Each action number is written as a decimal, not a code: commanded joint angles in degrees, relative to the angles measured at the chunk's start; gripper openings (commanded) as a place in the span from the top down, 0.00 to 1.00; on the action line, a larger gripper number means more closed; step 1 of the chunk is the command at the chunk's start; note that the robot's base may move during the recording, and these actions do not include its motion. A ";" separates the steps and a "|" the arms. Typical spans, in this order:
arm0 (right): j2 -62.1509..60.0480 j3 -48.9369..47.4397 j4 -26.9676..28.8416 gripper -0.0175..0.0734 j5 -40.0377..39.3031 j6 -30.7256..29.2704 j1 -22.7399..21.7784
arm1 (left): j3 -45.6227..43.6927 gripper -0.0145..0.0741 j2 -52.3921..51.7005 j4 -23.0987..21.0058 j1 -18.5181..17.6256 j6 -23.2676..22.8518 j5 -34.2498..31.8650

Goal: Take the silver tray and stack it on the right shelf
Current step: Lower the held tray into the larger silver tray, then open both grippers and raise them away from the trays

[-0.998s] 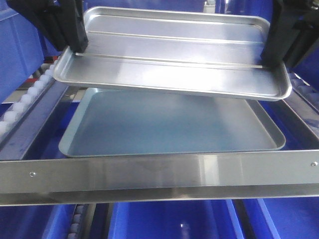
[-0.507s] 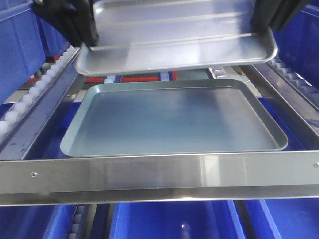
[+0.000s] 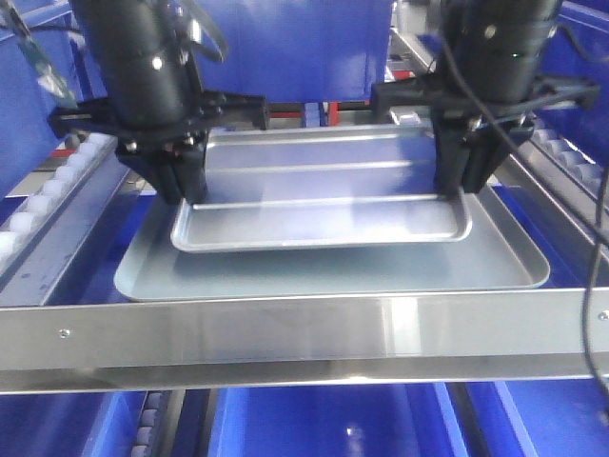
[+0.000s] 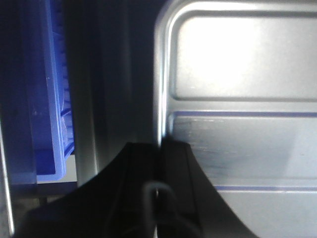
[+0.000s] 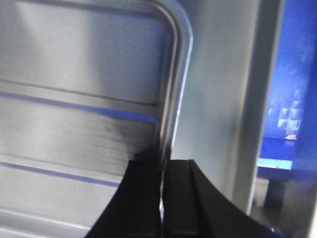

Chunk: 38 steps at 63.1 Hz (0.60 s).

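Note:
The silver tray (image 3: 324,190), shiny with two long ridges, is level and low over the larger dull grey tray (image 3: 333,276) on the shelf (image 3: 304,328). I cannot tell whether the two trays touch. My left gripper (image 3: 186,195) is shut on the silver tray's left rim. My right gripper (image 3: 457,186) is shut on its right rim. In the left wrist view the black fingers (image 4: 176,158) pinch the rim of the silver tray (image 4: 237,99). The right wrist view shows the silver tray (image 5: 84,99) clamped the same way by the right gripper (image 5: 162,168).
The shelf's wide shiny front bar crosses the view in front of the trays. White rollers (image 3: 57,181) line the left lane and more rollers (image 3: 561,152) the right. Blue bins stand behind (image 3: 314,38), at the left (image 3: 29,105) and below the bar (image 3: 333,419).
The silver tray has moved away from the camera and come down from well above the grey tray to just over it. Both arms have dropped into full view, still holding it.

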 commanded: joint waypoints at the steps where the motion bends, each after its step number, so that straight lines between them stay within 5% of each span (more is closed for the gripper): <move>1: -2.54 -2.25 -1.24 0.74 -2.68 -1.18 -0.26 | -1.91 0.94 -2.36 0.95 0.25 2.09 -2.76; 7: -2.54 -2.25 -1.34 0.73 -3.27 -1.18 -0.27 | -1.91 0.92 -2.29 0.95 0.25 3.36 -2.98; 13: -2.54 -2.25 -1.34 0.64 -3.21 -1.18 -0.27 | -2.25 0.78 -2.29 0.79 0.25 3.36 -3.34; 22: -2.54 -2.25 -1.34 0.32 -2.47 -1.18 -0.27 | -3.11 0.46 -2.29 0.38 0.25 3.36 -3.42; 29: -2.68 -2.25 -1.41 0.11 -2.18 -1.18 -0.27 | -4.18 0.31 -2.29 0.26 0.25 3.36 -2.07; 38: -4.53 -2.25 -1.41 0.12 -2.18 -1.18 -0.27 | -6.55 0.30 -2.41 0.11 0.25 3.36 1.90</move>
